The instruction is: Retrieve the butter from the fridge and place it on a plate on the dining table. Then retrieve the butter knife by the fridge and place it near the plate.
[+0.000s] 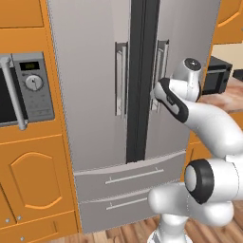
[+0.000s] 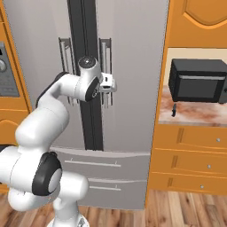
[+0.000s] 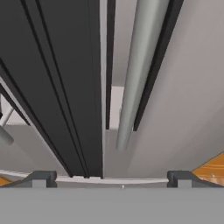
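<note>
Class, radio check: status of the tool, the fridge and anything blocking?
Tool open, at right door's bar handle. Tall grey steel French-door fridge shut. Slim dark butter knife on marbled counter. Nothing blocking.

Both base views face the fridge (image 1: pixel 95 95) from opposite sides; the hand view looks close along its right handle (image 3: pixel 140 65).

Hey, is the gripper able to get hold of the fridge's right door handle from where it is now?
Probably yes. The gripper is open, right up at the fridge, with the right door handle straight ahead between its fingertips. Nothing stands between them. It does not yet appear closed on the bar.
</note>
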{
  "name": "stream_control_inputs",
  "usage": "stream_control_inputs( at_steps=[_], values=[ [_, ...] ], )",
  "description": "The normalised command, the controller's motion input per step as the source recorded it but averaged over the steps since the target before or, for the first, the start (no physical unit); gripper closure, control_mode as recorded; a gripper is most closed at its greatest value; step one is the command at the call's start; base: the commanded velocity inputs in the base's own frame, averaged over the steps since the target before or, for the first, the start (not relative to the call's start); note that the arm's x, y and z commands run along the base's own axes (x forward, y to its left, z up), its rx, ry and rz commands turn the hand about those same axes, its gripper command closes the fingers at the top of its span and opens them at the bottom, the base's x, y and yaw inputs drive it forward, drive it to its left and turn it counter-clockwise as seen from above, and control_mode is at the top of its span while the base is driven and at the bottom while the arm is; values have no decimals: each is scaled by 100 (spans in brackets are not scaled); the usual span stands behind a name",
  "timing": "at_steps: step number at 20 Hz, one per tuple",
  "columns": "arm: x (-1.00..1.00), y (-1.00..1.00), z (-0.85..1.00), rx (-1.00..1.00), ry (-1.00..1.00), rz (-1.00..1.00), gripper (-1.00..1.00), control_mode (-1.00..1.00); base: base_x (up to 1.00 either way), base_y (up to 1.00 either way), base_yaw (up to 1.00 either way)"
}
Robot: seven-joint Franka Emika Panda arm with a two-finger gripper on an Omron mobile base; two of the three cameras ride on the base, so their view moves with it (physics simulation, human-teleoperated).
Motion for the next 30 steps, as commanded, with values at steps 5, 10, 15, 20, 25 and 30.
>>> stream_control_inputs(
  at_steps=[5,10,15,20,25,30],
  values=[
    [29,-7,1,0,0,0,-100,-100,0,0,0],
    [28,-4,0,0,0,0,-100,-100,0,0,0],
    [29,-1,0,0,0,-1,-100,-100,0,0,0],
    [34,-8,0,0,0,0,-100,-100,0,0,0],
    [23,0,0,0,0,0,-100,-100,0,0,0],
    [22,-4,0,0,0,0,-100,-100,0,0,0]
  ],
)
